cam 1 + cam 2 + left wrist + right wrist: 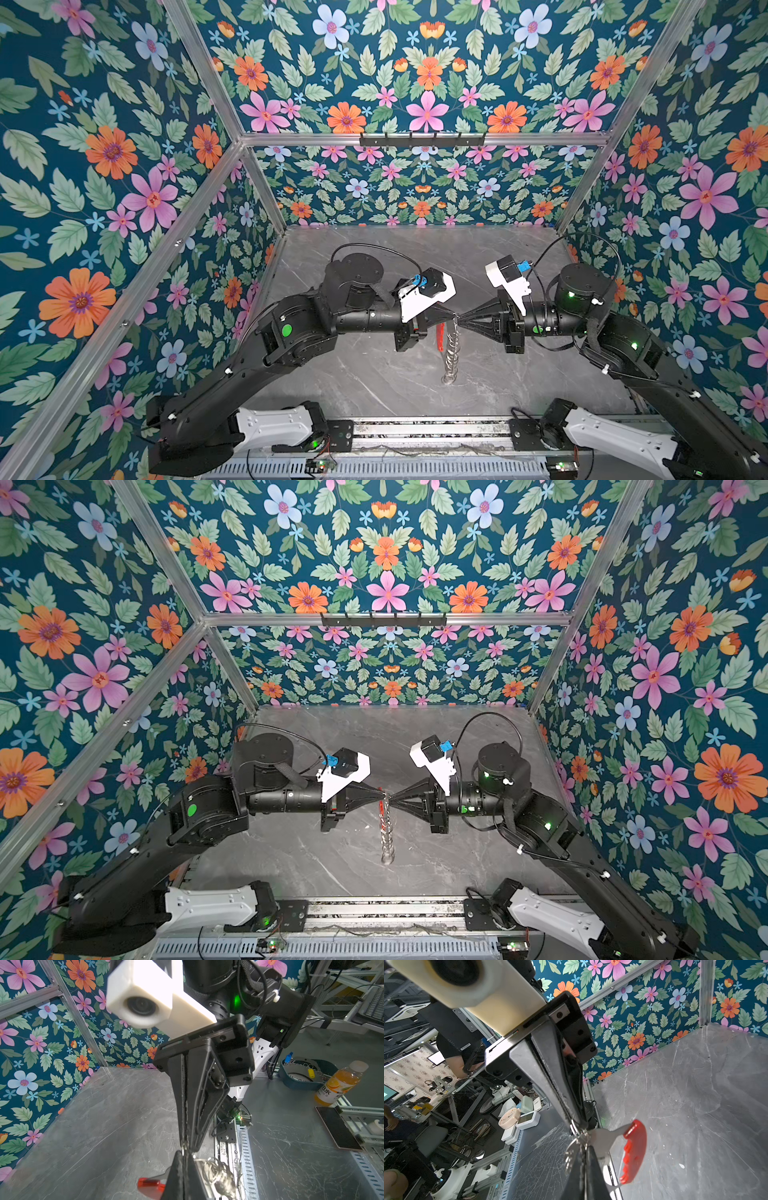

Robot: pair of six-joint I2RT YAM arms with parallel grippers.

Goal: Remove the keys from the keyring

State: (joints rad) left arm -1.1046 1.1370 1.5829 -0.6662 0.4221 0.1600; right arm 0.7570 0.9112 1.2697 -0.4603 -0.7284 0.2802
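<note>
Though no key looks freed yet, the left gripper (453, 318) is clamped on the keyring (451, 351), which hangs above the table (365, 374) between the arms. The right gripper (460, 321) is pinched closed on its top loops. I cannot pick out the key, so pulling it off seems left to do.
</note>
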